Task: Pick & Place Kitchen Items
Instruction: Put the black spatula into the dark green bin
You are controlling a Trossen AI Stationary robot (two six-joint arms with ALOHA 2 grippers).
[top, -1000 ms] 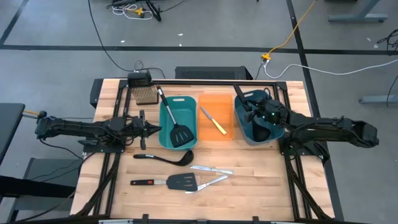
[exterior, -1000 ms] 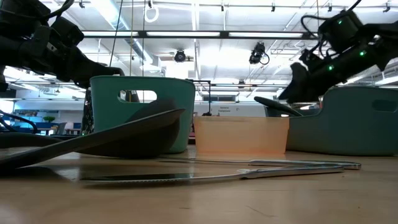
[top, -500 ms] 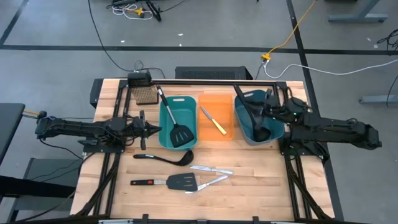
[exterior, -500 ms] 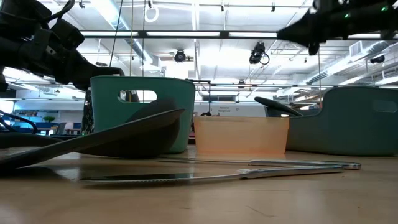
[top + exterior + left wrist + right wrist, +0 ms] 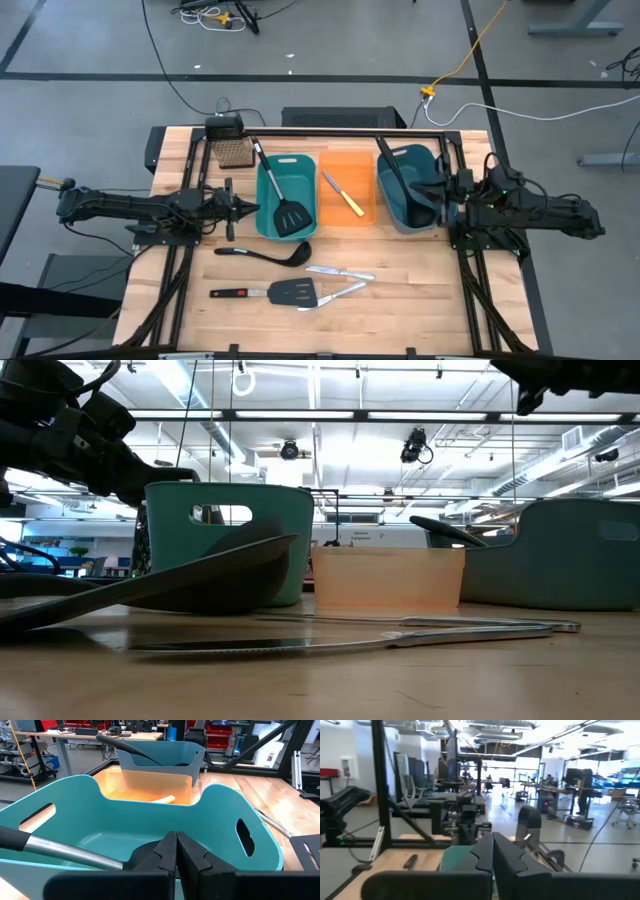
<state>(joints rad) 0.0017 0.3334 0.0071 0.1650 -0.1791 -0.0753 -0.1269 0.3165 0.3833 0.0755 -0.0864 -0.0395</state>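
Beside right teal bin, right gripper empty, pinched closed; left gripper likewise closed, waiting. Next: open wide, approach ladle handle squarely on worktop.

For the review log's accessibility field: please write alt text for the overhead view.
Three bins on a wooden table: spatula in the teal bin, yellow-handled knife in the orange bin, ladle in the blue-grey bin. In front lie four more utensils; both claws, left and right, are empty.
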